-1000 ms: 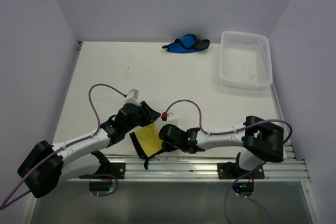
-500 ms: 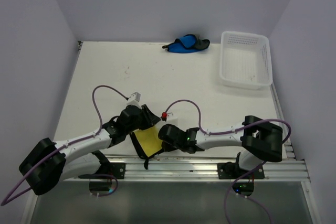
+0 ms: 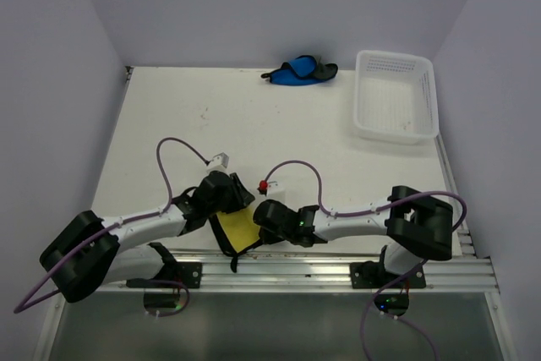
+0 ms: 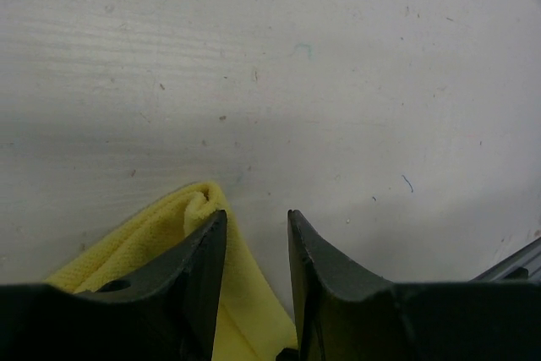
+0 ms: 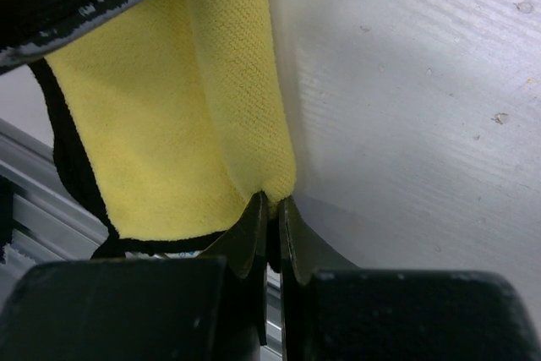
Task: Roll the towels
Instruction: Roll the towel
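Note:
The yellow towel (image 3: 239, 228) lies partly folded at the table's near edge, between my two grippers; its dark edging (image 5: 69, 171) hangs toward the rail. My right gripper (image 3: 260, 217) is shut on the towel's folded right edge, as the right wrist view (image 5: 272, 200) shows. My left gripper (image 3: 232, 200) is at the towel's far left corner with its jaws apart. In the left wrist view the left gripper (image 4: 256, 217) straddles the towel's folded corner (image 4: 156, 230), and yellow cloth lies between the fingers. The blue towel (image 3: 297, 70) lies bunched at the far edge.
A white perforated basket (image 3: 396, 95) stands at the far right. An aluminium rail (image 3: 338, 268) runs along the near edge just below the yellow towel. A small red-tipped part (image 3: 265, 185) is mounted on the right gripper.
My left gripper has moved a little nearer, down onto the towel's far corner. The yellow towel looks slightly narrower. The right gripper has hardly moved.

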